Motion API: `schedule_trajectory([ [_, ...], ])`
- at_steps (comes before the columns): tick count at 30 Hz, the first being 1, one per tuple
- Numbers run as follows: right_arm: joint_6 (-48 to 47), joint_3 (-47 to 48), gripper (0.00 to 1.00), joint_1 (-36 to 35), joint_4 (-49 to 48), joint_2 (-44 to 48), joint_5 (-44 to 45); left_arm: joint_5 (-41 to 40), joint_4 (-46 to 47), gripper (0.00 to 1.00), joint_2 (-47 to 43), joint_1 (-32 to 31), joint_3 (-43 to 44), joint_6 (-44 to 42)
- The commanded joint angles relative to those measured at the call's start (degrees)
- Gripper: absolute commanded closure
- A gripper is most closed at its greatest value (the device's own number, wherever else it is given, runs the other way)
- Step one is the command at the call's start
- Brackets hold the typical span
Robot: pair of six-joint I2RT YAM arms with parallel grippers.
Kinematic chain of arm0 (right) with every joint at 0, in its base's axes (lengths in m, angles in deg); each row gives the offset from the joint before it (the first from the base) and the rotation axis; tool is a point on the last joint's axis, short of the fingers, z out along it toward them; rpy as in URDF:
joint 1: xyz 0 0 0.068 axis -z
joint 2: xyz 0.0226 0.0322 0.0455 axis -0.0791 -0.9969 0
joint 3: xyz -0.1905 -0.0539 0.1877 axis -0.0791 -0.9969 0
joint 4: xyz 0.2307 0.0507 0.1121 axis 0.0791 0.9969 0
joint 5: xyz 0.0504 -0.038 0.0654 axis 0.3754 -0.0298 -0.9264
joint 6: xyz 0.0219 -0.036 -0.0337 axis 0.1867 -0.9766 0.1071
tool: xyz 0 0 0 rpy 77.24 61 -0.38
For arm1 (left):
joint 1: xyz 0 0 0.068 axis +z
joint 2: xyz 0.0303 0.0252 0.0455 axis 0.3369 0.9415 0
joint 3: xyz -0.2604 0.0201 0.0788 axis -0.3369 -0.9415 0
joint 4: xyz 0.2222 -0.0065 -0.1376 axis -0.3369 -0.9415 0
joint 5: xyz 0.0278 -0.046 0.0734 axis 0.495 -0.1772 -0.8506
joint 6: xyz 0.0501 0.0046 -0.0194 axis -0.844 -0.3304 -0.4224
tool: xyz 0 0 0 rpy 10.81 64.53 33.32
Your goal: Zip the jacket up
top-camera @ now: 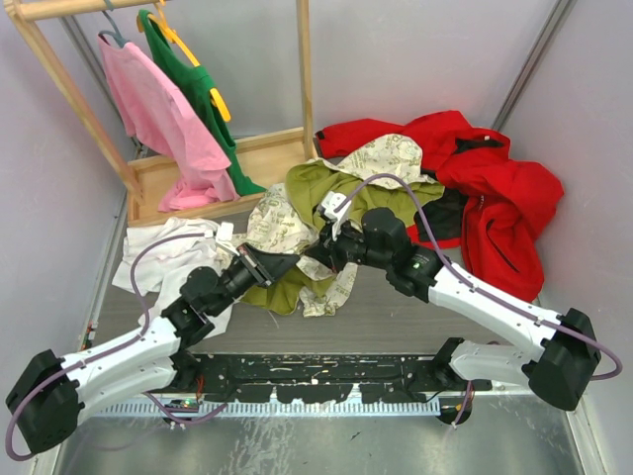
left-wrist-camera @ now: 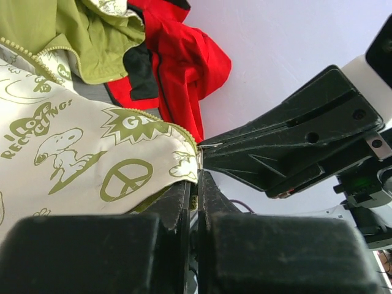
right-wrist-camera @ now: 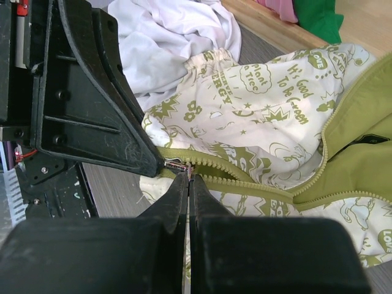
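The jacket, olive-green with a cream printed lining, lies crumpled at the table's middle. My left gripper is shut on the jacket's bottom edge beside the zipper, and the cream printed cloth is pinched at its tips. My right gripper meets it tip to tip. In the right wrist view it is shut on the zipper pull at the metal slider. The two rows of olive zipper teeth spread apart beyond the slider. The left gripper's finger sits just left of the slider.
A bright red jacket lies at the right, partly under the olive one. A white garment lies at the left. A wooden rack at the back left holds a pink shirt and a green shirt.
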State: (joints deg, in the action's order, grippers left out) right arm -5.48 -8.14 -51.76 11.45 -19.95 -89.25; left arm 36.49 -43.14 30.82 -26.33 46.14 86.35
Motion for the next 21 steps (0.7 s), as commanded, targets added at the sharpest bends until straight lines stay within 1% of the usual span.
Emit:
schedule_trajectory([
  [1, -0.45, 3.03, 1.00, -0.06, -0.72, -0.45, 0.27, -1.12, 0.26, 1.00, -3.47, 0.22, 0.53, -0.71],
  [6, -0.59, 3.96, 0.99, -0.06, 0.41, -0.90, 1.88, -1.54, -3.18, 1.00, -5.36, 0.15, 0.69, -0.99],
  [10, -2.09, 6.09, 0.99, 0.17, 4.41, -1.85, 7.39, -2.49, -11.88, 1.00, -7.30, 0.23, 1.81, -0.90],
  [14, -2.77, 8.82, 0.99, 0.84, 9.68, -4.55, 12.39, -3.84, -20.02, 1.00, -10.85, 0.20, 1.00, -0.06],
  [18, -2.71, 8.60, 0.99, 1.48, 10.75, -6.46, 15.45, -5.23, -25.31, 1.00, -15.19, 0.22, -0.68, 0.27],
  [21, -2.75, 8.28, 0.99, 2.91, 10.70, -7.43, 16.48, -7.60, -31.48, 1.00, -18.23, 0.21, -0.36, -0.74],
])
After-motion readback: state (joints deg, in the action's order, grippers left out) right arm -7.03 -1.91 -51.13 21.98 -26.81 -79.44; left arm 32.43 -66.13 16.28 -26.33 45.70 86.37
